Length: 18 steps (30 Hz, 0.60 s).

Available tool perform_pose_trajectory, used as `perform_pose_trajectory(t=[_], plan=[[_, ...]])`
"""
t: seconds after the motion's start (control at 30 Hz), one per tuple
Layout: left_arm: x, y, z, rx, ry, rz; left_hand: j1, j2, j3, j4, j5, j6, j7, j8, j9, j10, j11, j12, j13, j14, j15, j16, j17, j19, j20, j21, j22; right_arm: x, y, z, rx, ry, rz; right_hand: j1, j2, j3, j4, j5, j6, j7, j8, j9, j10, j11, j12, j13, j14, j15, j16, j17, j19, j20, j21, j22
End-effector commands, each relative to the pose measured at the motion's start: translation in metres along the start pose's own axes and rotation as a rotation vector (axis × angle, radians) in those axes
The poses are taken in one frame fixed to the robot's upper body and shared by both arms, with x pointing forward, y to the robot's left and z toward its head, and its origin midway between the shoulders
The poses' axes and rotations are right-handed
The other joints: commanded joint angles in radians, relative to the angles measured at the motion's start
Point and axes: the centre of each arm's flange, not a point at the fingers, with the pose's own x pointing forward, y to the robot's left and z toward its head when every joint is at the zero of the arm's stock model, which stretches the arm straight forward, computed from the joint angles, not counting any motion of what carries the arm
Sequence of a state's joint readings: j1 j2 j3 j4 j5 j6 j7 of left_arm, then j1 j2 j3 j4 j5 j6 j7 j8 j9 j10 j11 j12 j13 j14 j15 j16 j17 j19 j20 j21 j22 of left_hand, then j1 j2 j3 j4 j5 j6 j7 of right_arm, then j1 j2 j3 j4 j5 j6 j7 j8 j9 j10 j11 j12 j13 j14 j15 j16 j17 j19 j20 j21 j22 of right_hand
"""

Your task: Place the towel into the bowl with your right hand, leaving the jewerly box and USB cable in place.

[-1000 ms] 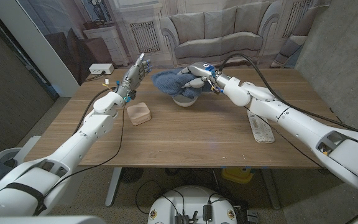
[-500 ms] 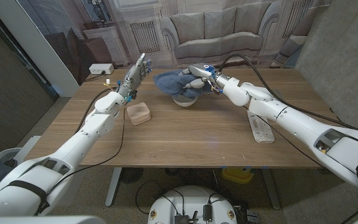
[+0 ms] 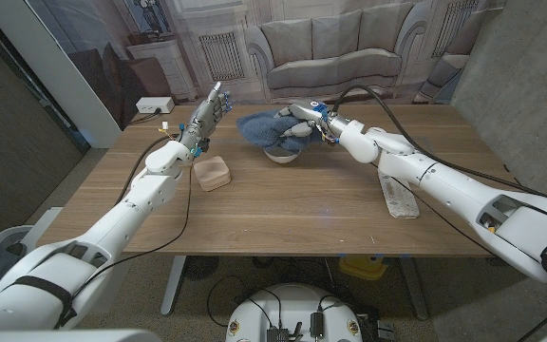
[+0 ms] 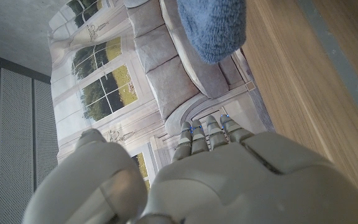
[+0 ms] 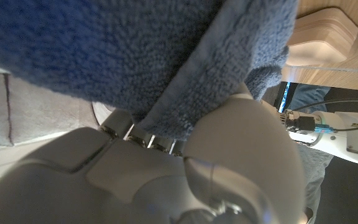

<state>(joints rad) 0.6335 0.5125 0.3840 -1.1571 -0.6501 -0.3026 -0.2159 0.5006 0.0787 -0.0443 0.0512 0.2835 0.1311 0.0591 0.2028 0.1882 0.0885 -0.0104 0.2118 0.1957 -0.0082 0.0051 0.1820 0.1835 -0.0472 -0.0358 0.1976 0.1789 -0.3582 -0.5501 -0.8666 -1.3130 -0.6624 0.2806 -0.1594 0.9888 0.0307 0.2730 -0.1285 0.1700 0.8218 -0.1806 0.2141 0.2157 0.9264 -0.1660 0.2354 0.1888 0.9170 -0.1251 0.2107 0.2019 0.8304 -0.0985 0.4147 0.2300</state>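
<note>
Blue towel (image 3: 265,130) hangs bunched over the white bowl (image 3: 282,153), its folds covering the bowl's far rim and spilling over the side that faces the left hand. The right hand (image 3: 302,120) grips the towel from above the bowl, fingers buried in the cloth; in the right wrist view the towel (image 5: 135,56) is held between that hand's thumb and fingers and hides the fingers, so how far they curl cannot be told. The bowl stands on the wooden worktop (image 3: 292,204), at its far middle. A pale wooden box (image 3: 213,174) sits on the worktop nearer than the bowl and off towards the left arm, apart from it. The left hand (image 3: 203,119) is raised above the worktop beyond the box, fingers straight and together, grasping nothing; in its own wrist view the fingers (image 4: 207,134) reach out with the towel (image 4: 213,25) hanging beyond them. A white cable bundle (image 3: 398,195) lies on the worktop on the bowl's other side, under the right forearm, well apart from the bowl.
</note>
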Motion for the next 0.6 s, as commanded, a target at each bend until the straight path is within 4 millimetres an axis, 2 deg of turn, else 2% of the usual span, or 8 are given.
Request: perform_pose_trajectory(t=[0.03,0.6], plan=[[-0.001,0.000,0.000,-0.003,0.002,0.007,0.005,0.004,-0.005,0.004,-0.001,0.005,-0.001,-0.001,0.003,0.005,0.004,-0.004,0.000,0.007,0.003,0.008,0.002,-0.002,0.006,0.008,0.005,0.003,0.009,-0.005,0.012,0.012,0.015,0.109,0.118,0.000,0.004,0.006,0.005,0.002,0.001,0.005,0.004,-0.006,-0.004,0.005,0.004,-0.108,-0.002,0.002,-0.005,-0.114,0.006,0.002],[0.001,0.000,0.003,0.012,0.012,0.006,0.008,0.006,-0.007,0.004,-0.001,0.006,-0.001,-0.001,0.003,0.005,0.003,-0.004,0.000,0.006,0.003,0.008,0.002,-0.001,0.005,0.008,0.005,0.002,0.023,-0.012,0.032,0.032,0.037,0.108,0.117,-0.001,0.004,0.006,0.004,0.002,0.000,0.005,0.003,-0.005,-0.007,0.005,0.001,-0.108,-0.004,0.002,-0.009,-0.114,0.007,0.001]])
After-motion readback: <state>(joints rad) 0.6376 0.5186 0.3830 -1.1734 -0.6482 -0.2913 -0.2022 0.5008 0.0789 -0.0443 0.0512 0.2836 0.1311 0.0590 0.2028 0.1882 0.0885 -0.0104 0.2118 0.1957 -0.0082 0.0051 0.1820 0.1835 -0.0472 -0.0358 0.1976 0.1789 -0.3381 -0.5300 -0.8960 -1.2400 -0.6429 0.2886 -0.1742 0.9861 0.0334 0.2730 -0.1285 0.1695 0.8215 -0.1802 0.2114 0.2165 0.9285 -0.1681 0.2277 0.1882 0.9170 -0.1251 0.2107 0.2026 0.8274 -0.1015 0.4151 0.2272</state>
